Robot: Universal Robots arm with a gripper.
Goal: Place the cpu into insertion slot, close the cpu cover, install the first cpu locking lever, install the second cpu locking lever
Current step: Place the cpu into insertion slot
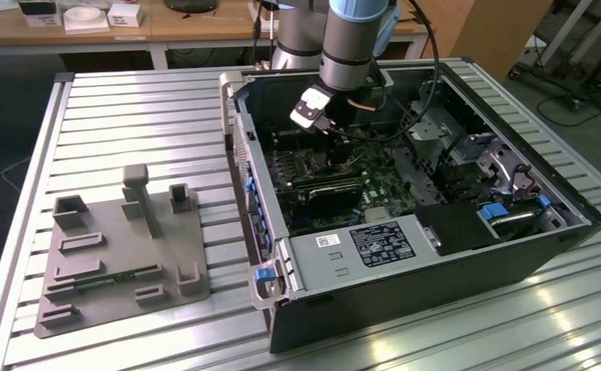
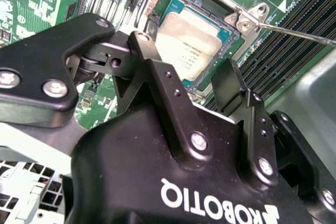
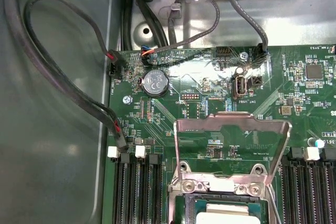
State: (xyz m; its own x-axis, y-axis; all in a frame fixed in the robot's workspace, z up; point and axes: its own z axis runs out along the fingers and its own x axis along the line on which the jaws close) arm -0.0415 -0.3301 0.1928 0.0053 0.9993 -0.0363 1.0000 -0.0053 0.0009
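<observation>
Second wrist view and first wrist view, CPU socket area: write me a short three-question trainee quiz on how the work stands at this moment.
1. True or false: the cpu lies in the insertion slot.
2. The cpu cover is: A) shut flat over the slot; B) raised, standing open on its hinge; C) taken off and lying outside the case.
3. Fill in: the gripper hangs over the cpu with its fingers ___.

Key: 1 true; 2 B; 3 open.

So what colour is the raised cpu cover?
Silvery metal; the cpu cover shows best in the first wrist view.
</observation>
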